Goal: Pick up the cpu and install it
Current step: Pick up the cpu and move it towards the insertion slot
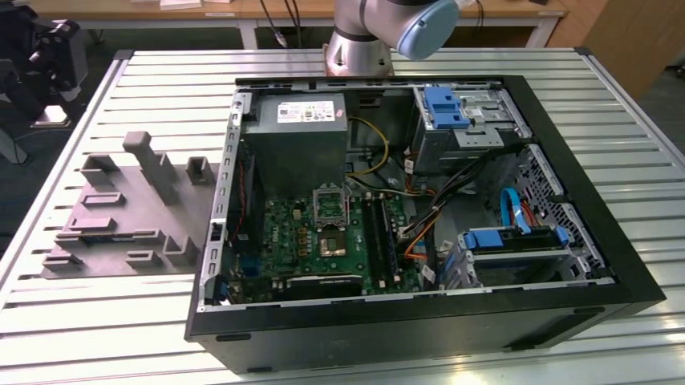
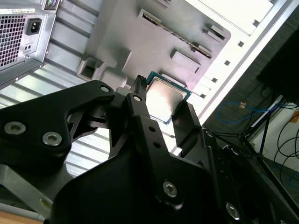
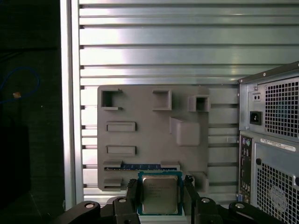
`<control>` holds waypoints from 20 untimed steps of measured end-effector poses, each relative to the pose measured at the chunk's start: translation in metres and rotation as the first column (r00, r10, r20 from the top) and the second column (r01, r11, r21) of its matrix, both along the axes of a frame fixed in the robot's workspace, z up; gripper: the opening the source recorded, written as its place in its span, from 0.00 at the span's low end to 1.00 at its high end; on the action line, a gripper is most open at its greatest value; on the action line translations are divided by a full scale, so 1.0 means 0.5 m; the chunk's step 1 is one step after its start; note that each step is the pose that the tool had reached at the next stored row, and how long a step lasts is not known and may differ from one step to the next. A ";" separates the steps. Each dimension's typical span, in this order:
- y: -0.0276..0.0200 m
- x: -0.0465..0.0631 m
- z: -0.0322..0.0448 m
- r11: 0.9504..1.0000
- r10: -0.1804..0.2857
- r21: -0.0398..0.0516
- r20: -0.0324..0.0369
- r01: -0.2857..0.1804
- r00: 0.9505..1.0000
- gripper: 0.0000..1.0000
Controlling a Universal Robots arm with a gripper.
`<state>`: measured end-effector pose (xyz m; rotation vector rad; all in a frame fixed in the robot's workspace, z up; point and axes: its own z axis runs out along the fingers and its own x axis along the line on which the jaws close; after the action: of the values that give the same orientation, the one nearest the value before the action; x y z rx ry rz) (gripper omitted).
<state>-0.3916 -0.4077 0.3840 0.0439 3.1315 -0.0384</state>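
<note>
In both wrist views the cpu (image 3: 160,194) (image 2: 167,94), a small square chip with a pale metal top and a thin dark rim, sits clamped between the black fingers (image 3: 132,195) (image 2: 140,109). The gripper (image 3: 161,193) (image 2: 163,101) is shut on it by two opposite edges. It hangs high above the grey fixture tray (image 3: 149,140) (image 2: 140,32). In the exterior view the green motherboard (image 1: 310,241) lies inside the open computer case (image 1: 599,241), with the silver socket (image 1: 330,243) near its middle and its frame (image 1: 329,200) flipped up.
The grey fixture tray (image 1: 118,216) lies on the slatted metal table (image 1: 172,80) at the exterior view's left of the case. A dark strip (image 3: 140,165) rests in one tray slot. Case rear with vents (image 3: 275,140). Drive cages (image 1: 514,249), cables and power supply (image 1: 300,136) crowd the case.
</note>
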 end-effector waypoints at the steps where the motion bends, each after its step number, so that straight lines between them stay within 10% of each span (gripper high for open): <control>1: 0.0000 0.000 0.000 1.000 0.000 0.000 0.000 0.000 1.000 0.47; 20: 0.0000 0.009 0.000 1.000 0.000 0.000 0.000 0.000 1.000 0.47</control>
<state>-0.3869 -0.4077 0.3840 0.0439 3.1316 -0.0384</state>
